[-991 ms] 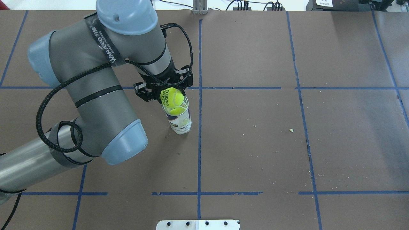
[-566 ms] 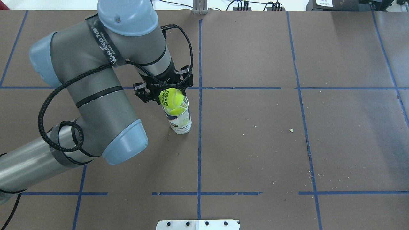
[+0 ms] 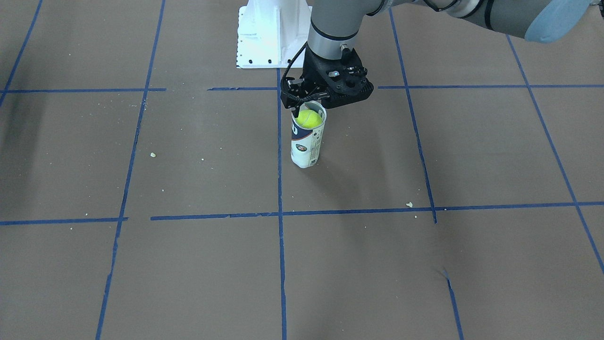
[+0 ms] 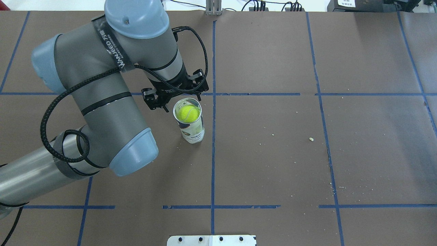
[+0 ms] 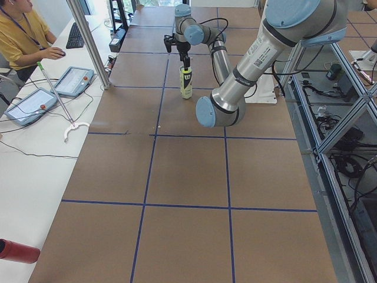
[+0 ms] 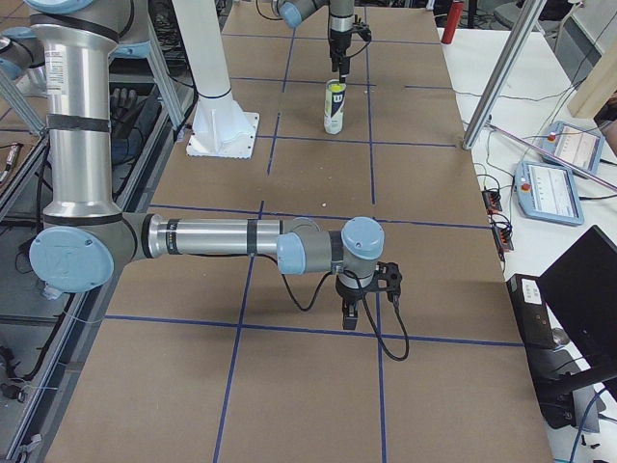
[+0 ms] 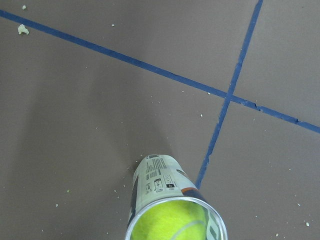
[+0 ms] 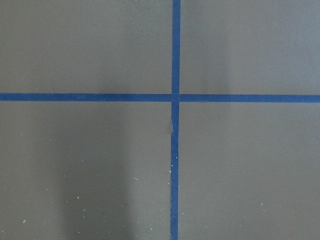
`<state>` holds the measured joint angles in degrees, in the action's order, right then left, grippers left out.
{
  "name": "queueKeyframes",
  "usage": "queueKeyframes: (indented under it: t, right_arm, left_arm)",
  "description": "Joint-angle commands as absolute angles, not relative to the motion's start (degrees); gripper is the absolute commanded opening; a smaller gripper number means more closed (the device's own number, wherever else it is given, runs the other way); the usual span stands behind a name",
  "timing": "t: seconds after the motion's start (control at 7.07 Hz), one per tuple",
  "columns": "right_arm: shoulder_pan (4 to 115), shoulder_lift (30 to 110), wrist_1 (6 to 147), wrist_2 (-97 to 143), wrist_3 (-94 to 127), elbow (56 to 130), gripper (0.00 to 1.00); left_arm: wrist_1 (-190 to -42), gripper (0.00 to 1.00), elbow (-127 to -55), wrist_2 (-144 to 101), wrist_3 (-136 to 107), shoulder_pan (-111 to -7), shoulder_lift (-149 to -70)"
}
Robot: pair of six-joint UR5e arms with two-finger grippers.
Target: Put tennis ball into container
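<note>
Left arm (image 4: 102, 102) reaches in over the brown surface (image 4: 273, 164).

Left jaws: spread wide and empty. They hang over the mouth of the container (image 4: 194, 131), clear of its rim as far as the overhead and front views show.

Container: upright, just left of a blue tape line (image 4: 213, 153), with its label facing the camera.

Tennis ball (image 4: 187, 113): inside the tube, sitting high, just under the silvery rim. My wrist view shows its fuzz filling the opening almost wall to wall. The label hides whatever it rests on. I judge it delivered.

Handling, my estimate:
- The ball is light and springy, and its felt gives good friction. If it needs lifting again, I would pinch across its widest part, but the snug fit leaves little room for fingers beside it.
- The tube looks thin-walled, light and tall for its base, so a sideways knock at the rim would tip it.
- To take hold of the tube, grip around the labelled middle, gently, because clear plastic flexes and slips.

Right jaws: far to the right and well apart from all this, low over bare surface. They show only in the side view, so I cannot tell whether they are wide or narrow.
</note>
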<state>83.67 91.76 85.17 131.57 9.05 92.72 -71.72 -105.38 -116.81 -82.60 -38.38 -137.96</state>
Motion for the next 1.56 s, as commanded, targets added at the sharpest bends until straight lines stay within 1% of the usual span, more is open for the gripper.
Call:
queueKeyframes:
  t: [0.0, 0.42, 0.57, 0.85, 0.99, 1.13, 1.42]
  right_arm:
    - [83.67, 91.76, 85.17, 131.57, 9.05, 92.72, 1.00]
    - [83.67, 91.76, 85.17, 131.57, 9.05, 92.72, 1.00]
    - [83.67, 91.76, 85.17, 131.57, 9.05, 92.72, 1.00]
    - [83.67, 91.76, 85.17, 131.57, 9.05, 92.72, 1.00]
    - [83.67, 91.76, 85.17, 131.57, 9.05, 92.72, 1.00]
    - [83.67, 91.76, 85.17, 131.57, 9.05, 92.72, 1.00]
    - [83.67, 91.76, 85.17, 131.57, 9.05, 92.72, 1.00]
  left_arm:
    - [-71.54, 0.91, -106.60, -116.81, -75.39, -41.11, -135.28]
    - [-73.20, 0.91, -108.63, -118.30, -50.01, -56.11, -125.02]
    - [-75.13, 0.91, -108.37, -121.52, -41.31, -61.47, -120.46]
    - [-81.44, 0.95, -106.10, -126.98, -25.47, -69.84, -109.22]
    - [-84.52, 0.95, -102.95, -129.26, -19.66, -73.35, -105.25]
    - [-88.20, 0.95, -98.31, -131.20, -12.20, -76.35, -101.55]
    - [-92.37, 1.00, -88.29, -138.03, 0.57, -83.99, -96.79]
